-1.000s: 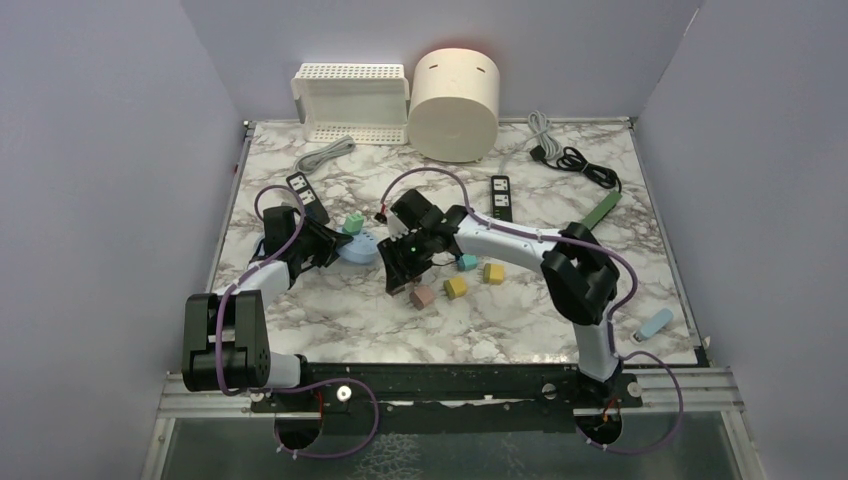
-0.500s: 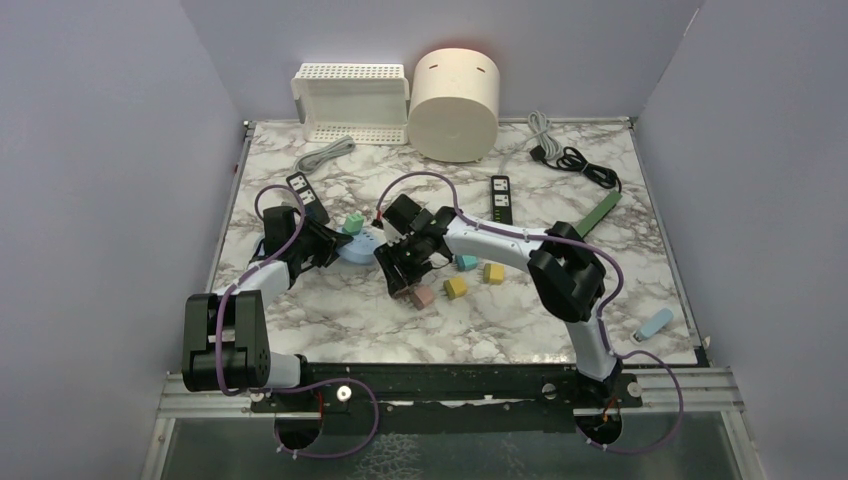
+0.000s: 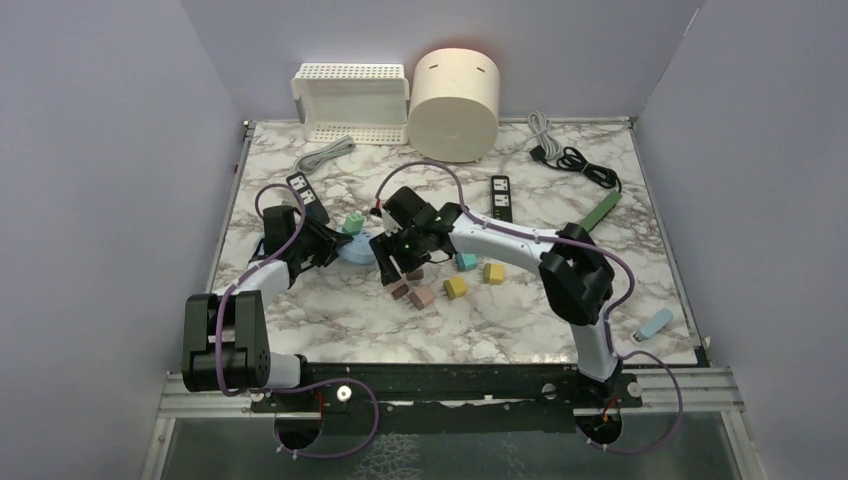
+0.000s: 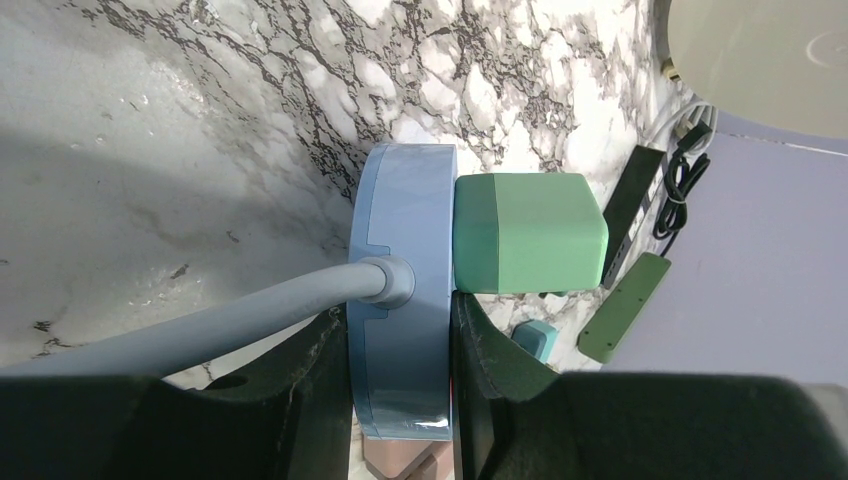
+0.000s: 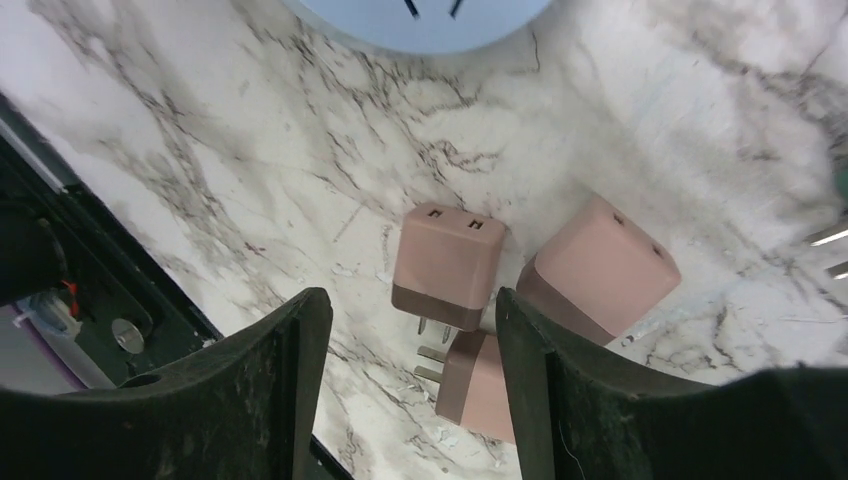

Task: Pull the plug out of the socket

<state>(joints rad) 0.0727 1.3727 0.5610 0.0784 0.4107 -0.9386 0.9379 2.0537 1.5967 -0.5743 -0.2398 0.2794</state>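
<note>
The green cube-shaped plastic plug sits seated against one flat face of the round pale-blue plastic socket disc, a little left of the table's middle, so the pull is not yet done. The plug looks small, light and rigid. Its smooth faces and rounded edges could slip under a shallow pinch, and I judge that only prong friction holds it in.

The best hold is probably across two opposite flat sides, well down the body. From there it wants a straight draw away from the disc's face, with no twisting that might bend the prongs.

The disc itself seems light, so it needs bracing. The left gripper is clamped across its thickness, one finger on each face, just beside the plug, and the grey cable leaves the rim. The right gripper hangs near, jaws parted and empty, above three pink plastic plugs lying loose on the marble-patterned table.
</note>
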